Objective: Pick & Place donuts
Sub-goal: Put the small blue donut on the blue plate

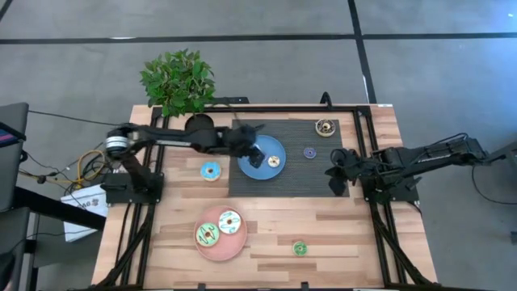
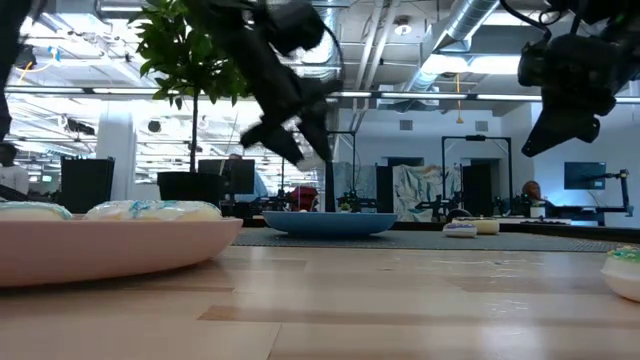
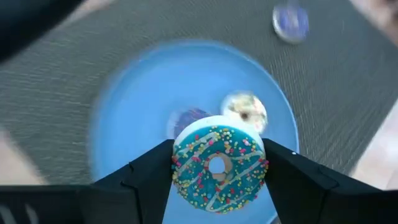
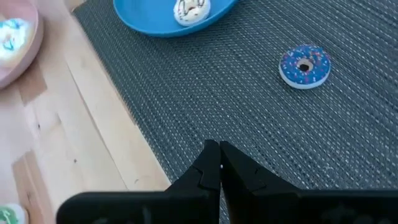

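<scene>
Wooden bench [image 1: 323, 226] with dark woven mat [image 1: 300, 166]; left hand [image 3: 219, 167] pinching teal sprinkled donut [image 3: 219, 168] above blue plate [image 1: 260, 168]. Right hand [image 4: 219, 163] pressed together over mat. Open office behind.

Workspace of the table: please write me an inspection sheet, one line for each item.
Surface: wooden table with a dark mat.
Job's things: blue plate holds a cream mini donut; pink plate holds two donuts; light blue donut, blue mini donut, green mini donut and dark brown donut lie loose.
Clutter: potted plant at the far edge.
Hands: left hand holds a blue sprinkled donut over the blue plate; right hand shut, empty, over the mat.
Cables: bundle beside the left arm's base.
Surroundings: office room behind.
</scene>
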Action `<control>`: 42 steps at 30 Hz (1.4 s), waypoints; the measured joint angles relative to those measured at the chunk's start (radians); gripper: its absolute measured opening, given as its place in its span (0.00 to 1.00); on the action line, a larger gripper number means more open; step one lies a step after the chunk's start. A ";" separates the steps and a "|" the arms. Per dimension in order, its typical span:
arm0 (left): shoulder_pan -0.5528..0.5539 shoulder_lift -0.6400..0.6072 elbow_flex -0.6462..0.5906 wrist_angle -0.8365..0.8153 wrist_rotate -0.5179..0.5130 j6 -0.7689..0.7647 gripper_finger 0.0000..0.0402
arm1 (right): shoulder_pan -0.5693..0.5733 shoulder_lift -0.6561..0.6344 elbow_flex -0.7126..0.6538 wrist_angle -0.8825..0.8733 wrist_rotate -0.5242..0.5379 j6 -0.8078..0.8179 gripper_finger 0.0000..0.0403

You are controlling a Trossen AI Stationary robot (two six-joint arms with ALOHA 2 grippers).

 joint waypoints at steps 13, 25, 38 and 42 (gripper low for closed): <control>-0.021 0.345 0.357 -0.379 0.122 -0.169 0.56 | -0.002 0.000 0.000 -0.009 -0.004 -0.008 0.00; -0.047 0.358 0.347 -0.381 0.061 -0.381 0.56 | 0.000 0.000 0.000 -0.069 -0.008 -0.035 0.00; -0.049 0.404 0.346 -0.359 0.121 -0.400 0.56 | 0.000 0.000 0.000 -0.069 -0.008 -0.038 0.00; -0.051 0.419 0.353 -0.348 0.136 -0.390 0.56 | 0.000 -0.001 0.000 -0.069 -0.008 -0.038 0.00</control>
